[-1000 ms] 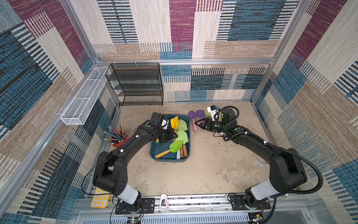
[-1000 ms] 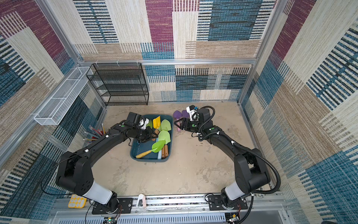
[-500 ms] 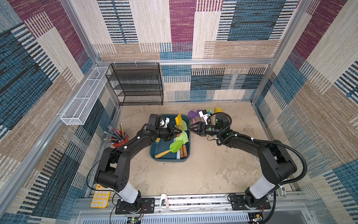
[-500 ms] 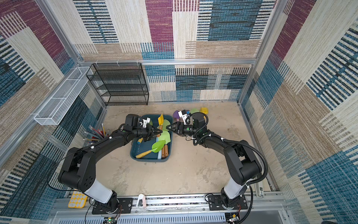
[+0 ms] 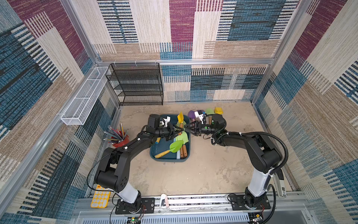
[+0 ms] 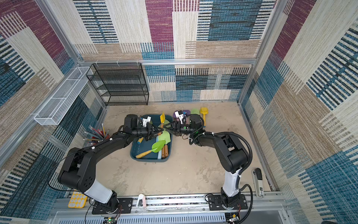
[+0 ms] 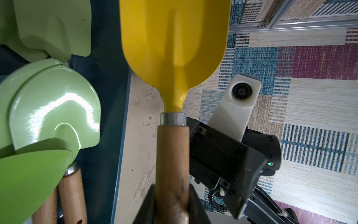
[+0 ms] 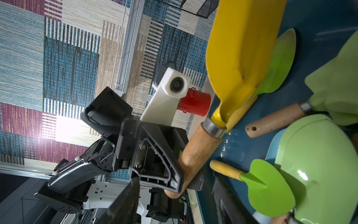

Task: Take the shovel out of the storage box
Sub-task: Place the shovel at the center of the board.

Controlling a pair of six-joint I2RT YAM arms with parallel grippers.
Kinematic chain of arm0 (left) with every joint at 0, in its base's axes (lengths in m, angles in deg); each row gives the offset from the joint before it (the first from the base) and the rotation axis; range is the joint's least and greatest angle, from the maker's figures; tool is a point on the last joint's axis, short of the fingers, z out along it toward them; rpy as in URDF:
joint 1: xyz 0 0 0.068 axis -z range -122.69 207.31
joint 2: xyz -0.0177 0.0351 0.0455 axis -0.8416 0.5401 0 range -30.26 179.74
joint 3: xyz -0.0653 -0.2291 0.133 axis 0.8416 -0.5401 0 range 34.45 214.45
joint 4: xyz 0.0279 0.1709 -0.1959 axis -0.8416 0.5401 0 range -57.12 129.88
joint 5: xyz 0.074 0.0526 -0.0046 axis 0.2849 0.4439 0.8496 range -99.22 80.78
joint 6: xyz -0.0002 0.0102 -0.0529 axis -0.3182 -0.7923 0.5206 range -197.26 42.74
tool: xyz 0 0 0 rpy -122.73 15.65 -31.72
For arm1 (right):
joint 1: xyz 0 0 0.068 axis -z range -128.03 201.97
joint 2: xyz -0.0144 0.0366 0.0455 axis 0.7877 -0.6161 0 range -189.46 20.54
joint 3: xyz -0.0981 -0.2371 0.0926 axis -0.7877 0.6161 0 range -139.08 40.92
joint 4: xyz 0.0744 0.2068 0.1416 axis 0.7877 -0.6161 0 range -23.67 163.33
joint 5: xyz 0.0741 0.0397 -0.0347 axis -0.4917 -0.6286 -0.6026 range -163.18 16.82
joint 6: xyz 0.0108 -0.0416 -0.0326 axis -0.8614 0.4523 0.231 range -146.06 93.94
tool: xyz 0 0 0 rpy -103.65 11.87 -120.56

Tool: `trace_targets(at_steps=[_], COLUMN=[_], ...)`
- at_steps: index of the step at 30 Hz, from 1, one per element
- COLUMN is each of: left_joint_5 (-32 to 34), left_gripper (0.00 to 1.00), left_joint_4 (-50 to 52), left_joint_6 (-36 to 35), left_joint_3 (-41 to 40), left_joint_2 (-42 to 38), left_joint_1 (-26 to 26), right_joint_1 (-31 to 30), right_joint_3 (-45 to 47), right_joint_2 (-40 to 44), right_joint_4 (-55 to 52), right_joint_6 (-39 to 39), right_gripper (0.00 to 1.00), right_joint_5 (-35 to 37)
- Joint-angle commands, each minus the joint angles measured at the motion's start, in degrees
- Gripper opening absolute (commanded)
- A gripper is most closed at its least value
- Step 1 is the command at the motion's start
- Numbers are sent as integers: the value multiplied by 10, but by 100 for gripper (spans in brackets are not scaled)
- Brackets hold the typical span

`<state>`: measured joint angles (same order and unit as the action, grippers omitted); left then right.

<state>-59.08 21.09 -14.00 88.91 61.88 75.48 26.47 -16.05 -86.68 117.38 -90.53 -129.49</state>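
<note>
In both top views the left gripper [image 5: 177, 131] is clamped on the yellow metal shovel with a round wooden handle [image 5: 180, 117]. It holds the shovel over the far right corner of the dark teal-blue rectangular plastic storage box [image 5: 168, 160], blade toward the back wall. The box sits on the sandy beige table [image 5: 203, 170]. The right gripper [image 5: 188, 129] faces the left one from just beside it, jaws spread. Several green-bladed shovels [image 5: 176, 146] lie in the box.

In the left wrist view, the left fingers [image 7: 196, 207] pinch the handle near its butt. That leaves bare wood up to the steel ferrule [image 7: 173, 118]. The blade reaches across the box's rim [image 7: 124, 116], partly over the table. The right gripper's black body sits just behind the handle.

In the right wrist view, the right gripper's own dark fingers [image 8: 126, 201] stand apart, with the handle's butt end near the gap. Whether they touch the wood I cannot tell.

This looks like a handover. To do it well, the right jaws should close squarely across the bare wood between the left fingers and the ferrule. They should not close on the left finger or the rounded butt, where they could slip. The left gripper should release only once that grip looks firm. The shovel should then go up and sideways, so the blade clears the rim and the green blades.
</note>
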Motion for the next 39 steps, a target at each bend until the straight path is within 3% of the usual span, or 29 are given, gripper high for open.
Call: trace_targets(at_steps=[1, 13, 25, 29, 32, 39], left_joint_5=[-16, -32, -40, -44, -44, -43], left_gripper=[0, 1, 1, 2, 8, 32], left_joint_4=[-46, -60, -69, -79, -80, -47], left_joint_6=[16, 19, 19, 26, 26, 4], left_joint_3=[-5, -9, -14, -17, -17, -12], left_joint_2=[-3, -2, 3, 7, 7, 1], left_joint_1=[0, 2, 3, 3, 3, 1], right_joint_1=[-2, -3, -3, -3, -3, -3], right_joint_3=[-12, -56, -86, -86, -85, -86], right_joint_2=[-19, -86, -127, -134, -136, -131], right_joint_4=[50, 134, 198, 215, 222, 214], right_joint_6=[-36, -114, -184, -200, -207, -203], right_gripper=[62, 56, 39, 29, 25, 21], right_joint_5=[-15, -25, -25, -27, -27, -27])
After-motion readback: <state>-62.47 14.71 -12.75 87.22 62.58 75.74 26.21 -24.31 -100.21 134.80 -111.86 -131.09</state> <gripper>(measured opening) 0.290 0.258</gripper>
